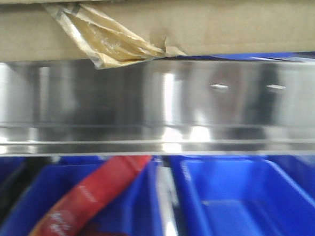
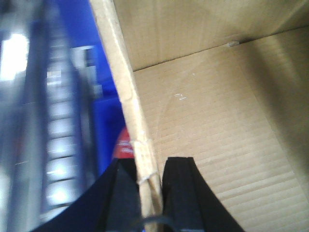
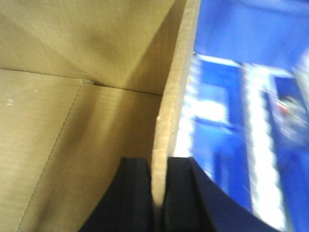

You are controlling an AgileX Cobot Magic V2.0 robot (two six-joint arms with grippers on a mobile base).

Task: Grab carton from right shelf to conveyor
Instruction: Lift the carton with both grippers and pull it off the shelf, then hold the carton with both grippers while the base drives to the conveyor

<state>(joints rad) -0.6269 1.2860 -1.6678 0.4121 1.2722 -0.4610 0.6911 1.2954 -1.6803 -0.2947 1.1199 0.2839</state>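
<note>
The brown carton [image 1: 232,26] fills the top of the front view, with a wad of glossy tan tape [image 1: 106,40] hanging at its bottom edge, just above the steel shelf [image 1: 147,104] rail. In the left wrist view my left gripper [image 2: 151,181] is shut on the carton [image 2: 207,125] left wall, one finger inside and one outside. In the right wrist view my right gripper [image 3: 158,181] is shut on the carton [image 3: 72,130] right wall in the same way. The carton is open-topped and empty inside. The conveyor is out of view.
Blue plastic bins [image 1: 243,203] sit under the shelf rail; the left one [image 1: 130,212] holds a red packet [image 1: 91,197]. Blurred blue bins [image 2: 104,96] and metal racking [image 2: 53,135] lie left of the carton, and more blue bins [image 3: 231,96] to its right.
</note>
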